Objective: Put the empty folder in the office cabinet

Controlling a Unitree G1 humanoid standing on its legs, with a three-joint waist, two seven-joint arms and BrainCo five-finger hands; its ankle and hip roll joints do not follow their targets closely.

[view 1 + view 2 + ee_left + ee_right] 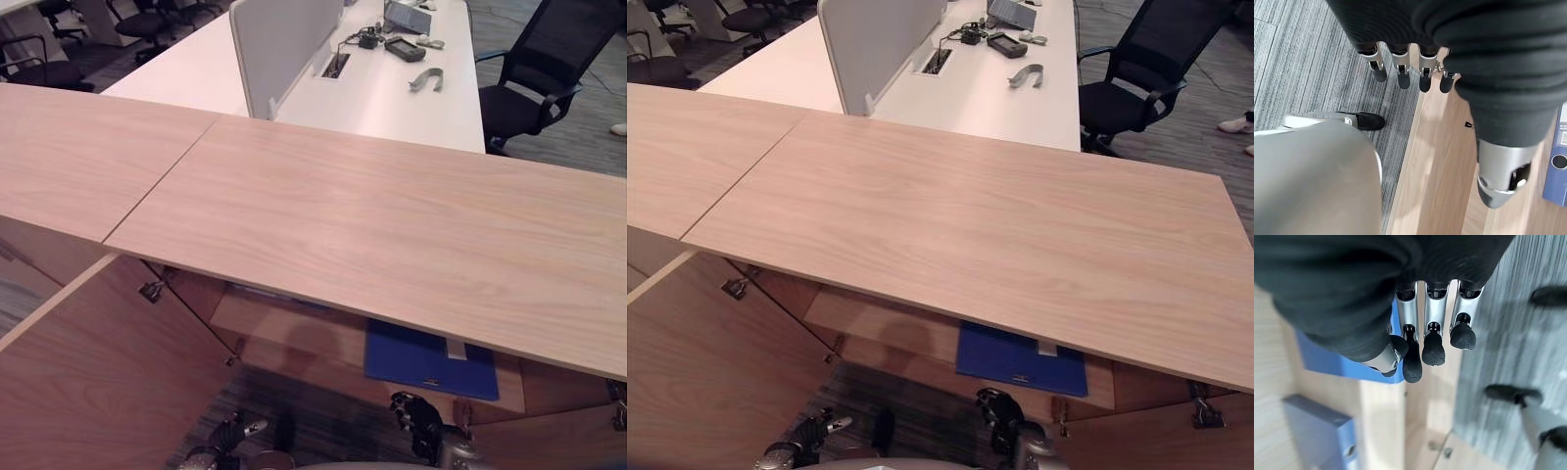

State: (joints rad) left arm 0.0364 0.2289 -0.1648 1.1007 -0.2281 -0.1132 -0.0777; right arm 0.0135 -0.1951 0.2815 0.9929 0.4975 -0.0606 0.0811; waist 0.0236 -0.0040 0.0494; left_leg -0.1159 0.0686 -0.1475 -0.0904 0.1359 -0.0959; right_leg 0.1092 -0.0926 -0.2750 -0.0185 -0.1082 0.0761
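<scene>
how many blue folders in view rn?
2: a blue folder lies flat on the open cabinet's shelf, just beyond the right hand, and another is further in. The cabinet top may hide more.

Two blue folders (431, 360), one cabinet (392, 225), two hands.

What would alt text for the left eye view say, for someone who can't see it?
A blue folder lies flat on a shelf inside an open wooden cabinet, seen from above. The robot's right hand hangs just in front of the folder, its left hand lower left over grey carpet. Behind stand a white desk and a black office chair.
</scene>
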